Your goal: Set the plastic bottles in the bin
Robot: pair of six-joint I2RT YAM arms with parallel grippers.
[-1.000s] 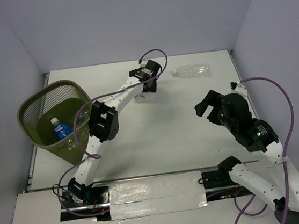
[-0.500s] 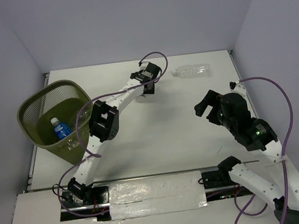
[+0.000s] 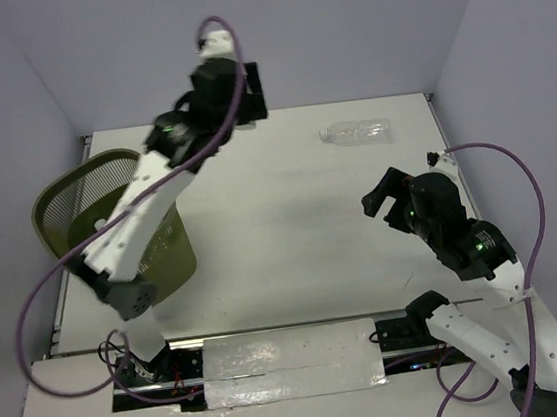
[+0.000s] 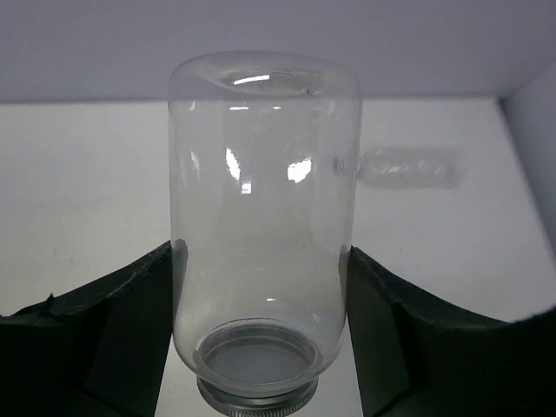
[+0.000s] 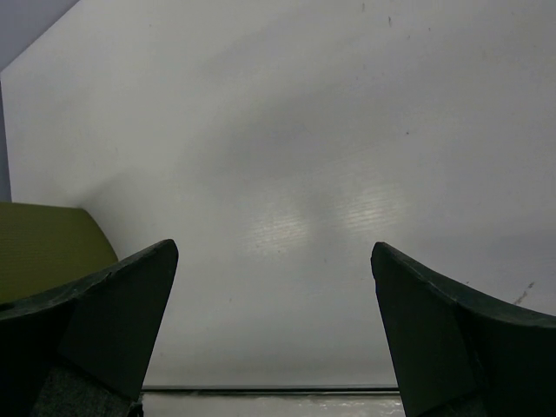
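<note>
I start from the white surface [image 3: 294,257], which is mostly bare, with the bin [image 3: 56,199] standing at its left edge and its mouth open upward. My left arm [image 3: 147,198] stretches up and across the bin's near side, its wrist raised high toward the back wall, well off from the bin's mouth. The left fingers [image 4: 122,339] are part-way closed on the held bottle [image 4: 265,217], one on either flank of its clear body, base toward the camera and neck pointing down and away. A second bottle [image 3: 355,132] lies on its side at the far right of the surface, well apart from both arms. The right fingers [image 5: 104,313] stand wide with nothing between them, hovering over bare surface on the right. As I judge it, the step in hand is the carry to the bin, so I want to swing the wrist back left and down until the bottle hangs squarely over the mouth, not over the rim. The thin plastic looks easy to crush or squirt loose, so I keep the squeeze as it is. I let go only once the bottle is inside the rim line, low enough that it cannot bounce out
</note>
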